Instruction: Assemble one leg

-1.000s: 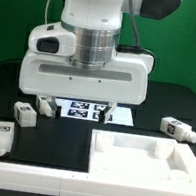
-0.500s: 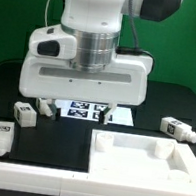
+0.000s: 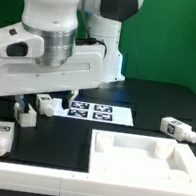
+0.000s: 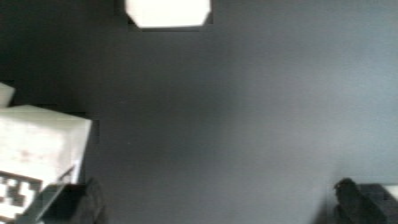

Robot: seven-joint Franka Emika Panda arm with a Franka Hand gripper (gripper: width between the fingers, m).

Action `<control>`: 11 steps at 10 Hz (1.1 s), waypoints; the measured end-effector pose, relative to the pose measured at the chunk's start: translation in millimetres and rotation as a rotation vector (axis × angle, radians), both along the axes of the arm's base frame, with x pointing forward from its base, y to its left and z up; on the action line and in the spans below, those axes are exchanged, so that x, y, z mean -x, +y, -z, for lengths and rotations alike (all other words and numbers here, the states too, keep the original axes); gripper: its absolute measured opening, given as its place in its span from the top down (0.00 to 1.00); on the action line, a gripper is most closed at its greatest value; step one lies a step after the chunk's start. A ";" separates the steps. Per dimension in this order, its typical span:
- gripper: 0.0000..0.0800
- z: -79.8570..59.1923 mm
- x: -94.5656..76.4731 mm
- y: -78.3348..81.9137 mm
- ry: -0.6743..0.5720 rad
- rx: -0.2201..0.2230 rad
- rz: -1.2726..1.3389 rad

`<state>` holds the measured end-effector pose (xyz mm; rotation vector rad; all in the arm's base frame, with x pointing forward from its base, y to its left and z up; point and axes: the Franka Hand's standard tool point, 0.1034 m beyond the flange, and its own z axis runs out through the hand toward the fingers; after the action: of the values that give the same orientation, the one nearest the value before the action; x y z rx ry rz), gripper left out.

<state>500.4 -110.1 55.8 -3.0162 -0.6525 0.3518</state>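
The work surface is a matte black table [image 3: 156,99] in front of a green wall. In the wrist view we see the two dark fingers [image 4: 365,200] of the gripper [image 4: 222,203] spread wide. Only bare table lies between them, and nothing is gripped.

Just outside one finger sits the leg [image 4: 36,150], a small white plastic block with square edges and a black-and-white tag on its face. We cannot tell whether it touches that finger.

Farther from the fingers lie more legs [image 3: 178,127] and the marker board [image 3: 92,110]. Well apart is the panel [image 3: 143,158], flat and white with raised rims.

Progress: we judge the task to be at its start. No leg is lifted or mounted, and the panel carries nothing.

Remaining:
- centre the fingers over the leg
- grip it
- carry it to the panel
- fit it
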 end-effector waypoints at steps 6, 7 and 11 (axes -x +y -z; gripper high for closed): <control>0.19 12.9 20.1 -21.8 0.254 0.158 0.051; 0.19 12.7 26.0 -19.7 0.328 0.169 0.072; 0.19 20.7 31.8 -15.4 0.565 0.205 0.037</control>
<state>468.6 -125.5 35.1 -2.8692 -0.5306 1.2705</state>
